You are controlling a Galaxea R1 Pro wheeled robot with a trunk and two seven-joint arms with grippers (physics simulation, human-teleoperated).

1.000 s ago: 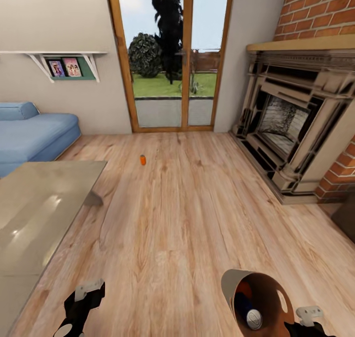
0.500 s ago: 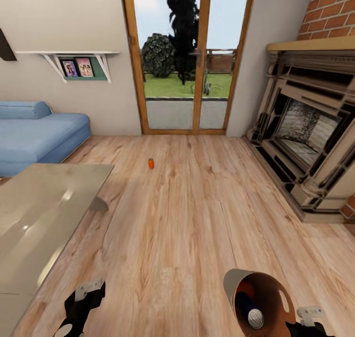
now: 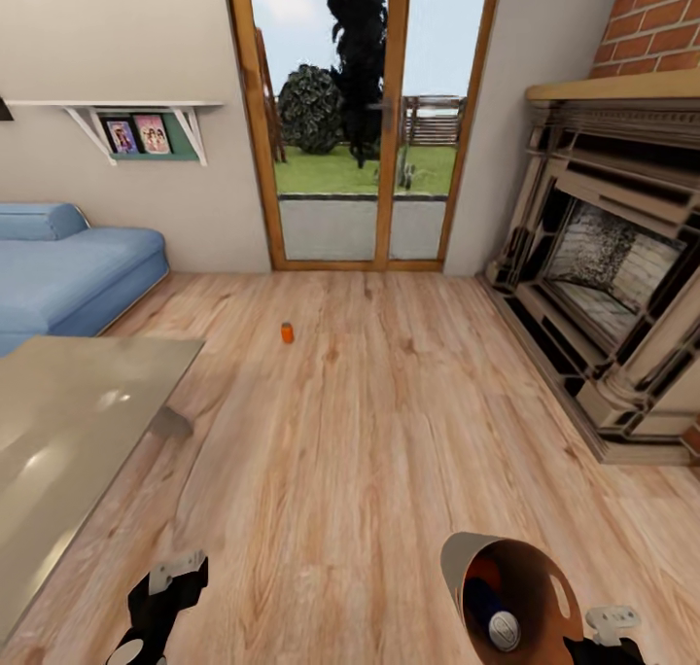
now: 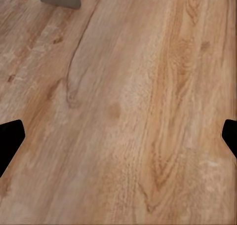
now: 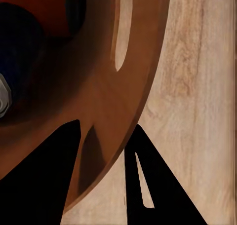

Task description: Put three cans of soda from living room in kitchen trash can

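1. The right tool (image 5: 101, 151) is clamped on the rim of the bin (image 3: 457, 563): in the right wrist view one finger sits inside the wall and one outside. In the head view the bin is carried low at 5 o'clock, tipped so its mouth faces the camera.
2. Two cans already lie inside it: a blue can (image 3: 494, 618) with its silvery top showing, and an orange can (image 3: 483, 576) behind it.
3. The third can (image 3: 287, 332) stands upright on the floor at about 12 o'clock, well ahead, between the sofa (image 3: 68, 271) and the glass doors (image 3: 362, 121), clear of the glass worktop (image 3: 68, 422) at 9 o'clock.
4. The left tool (image 4: 118, 136) hangs over bare floor with its fingers spread wide and nothing between them.
5. The step in hand looks like the drive to that last can.
   - Steer straight for it, staying right of the worktop's corner.
   - Keep the bin no more tilted than now, or the loaded cans may roll out.
   - Stop with the can within the left arm's reach, then lower the spread tool around its middle before closing.
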